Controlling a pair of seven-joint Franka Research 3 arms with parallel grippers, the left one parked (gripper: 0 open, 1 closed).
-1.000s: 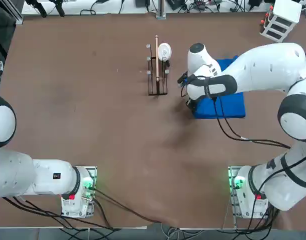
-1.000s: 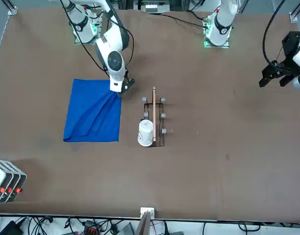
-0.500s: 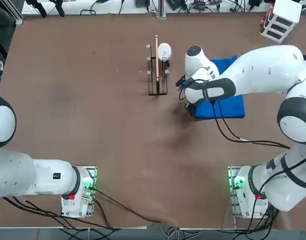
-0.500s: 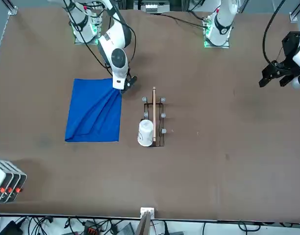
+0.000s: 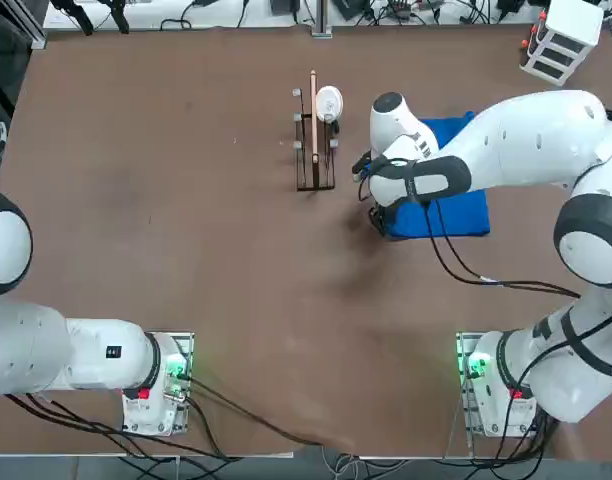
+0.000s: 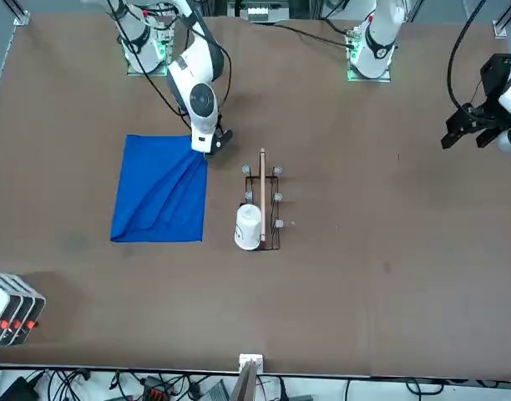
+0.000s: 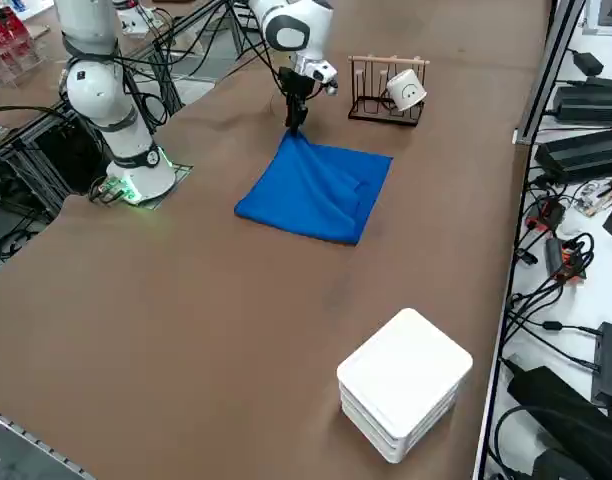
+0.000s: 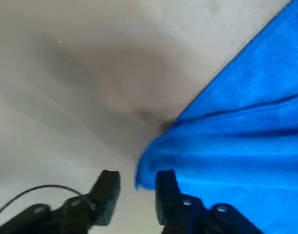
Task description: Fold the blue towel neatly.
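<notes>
Blue towel (image 6: 159,190) lay folded on the surface (image 6: 364,251); at its 1 o'clock corner, the right end effector (image 8: 134,187), previously clamped, had parted, releasing the fold.

— What's around the work area?
— A broad brown table (image 5: 186,200), cables (image 7: 546,250) trailing along its edges.
— Anything else?
— Black equipment (image 7: 586,150) sits on a white bench (image 7: 611,280) beside it.

No readable text, label, brand, number or sign appears on anything.
</notes>
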